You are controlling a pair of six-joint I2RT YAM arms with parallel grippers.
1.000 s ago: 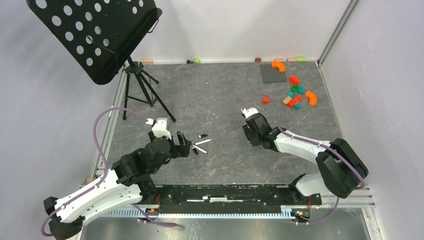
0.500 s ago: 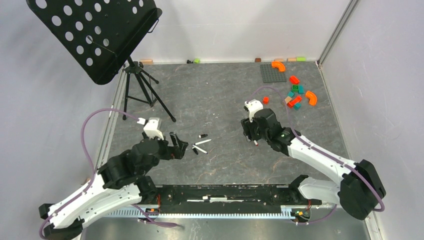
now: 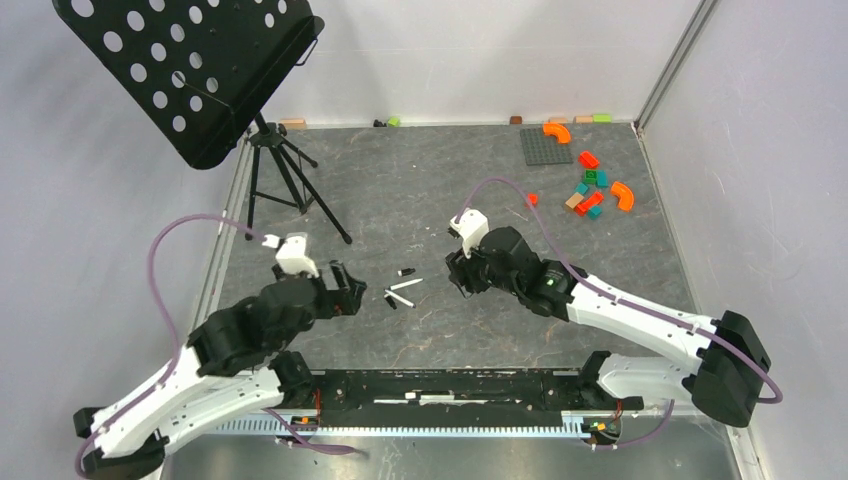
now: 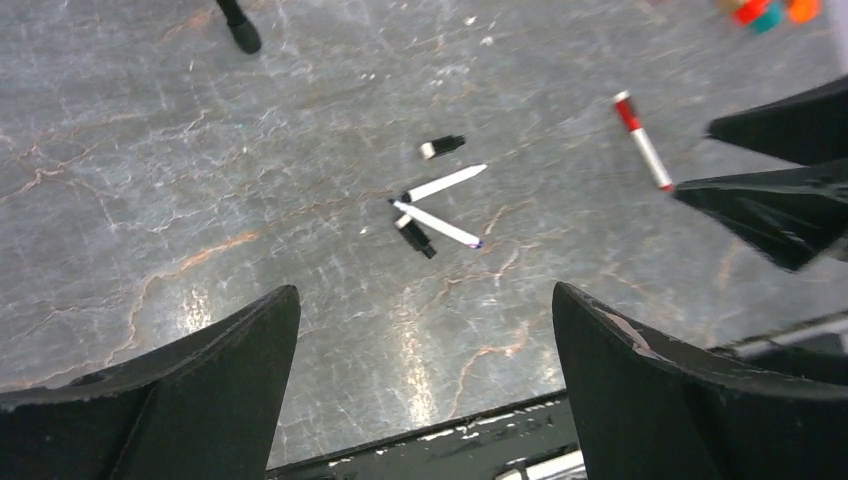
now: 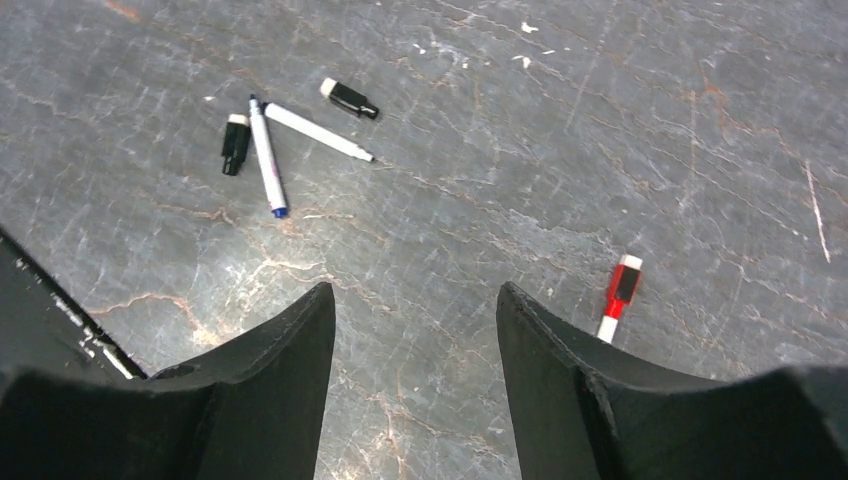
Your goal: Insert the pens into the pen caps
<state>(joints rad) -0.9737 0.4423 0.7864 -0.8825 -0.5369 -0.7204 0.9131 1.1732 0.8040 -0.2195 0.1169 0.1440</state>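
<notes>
Pens point(image 4: 440, 184) lie in a V on the table point(image 3: 430, 200), black caps point(image 4: 443, 147) just beside them — red-ended pen point(image 4: 643, 140) near our right gripper point(image 5: 415, 293). We hold nothing: left gripper point(image 4: 420, 300) and right both gape.

Two pens lie at the middle of the table point(image 3: 420, 200), between the left gripper point(image 3: 350, 290) and the right gripper point(image 3: 458, 277). The farther pen point(image 3: 406, 285) and the nearer pen point(image 3: 402, 298) meet at their left ends and spread apart toward the right. The first cap point(image 3: 405, 271) lies just behind them. The second cap point(image 3: 389, 300) lies just beside the nearer pen's left end. A third pen point(image 4: 643, 140) lies well to their right, near the right gripper. Toy blocks point(image 3: 590, 185) sit in the far right corner, and a music stand point(image 3: 190, 70) stands at the far left.
</notes>
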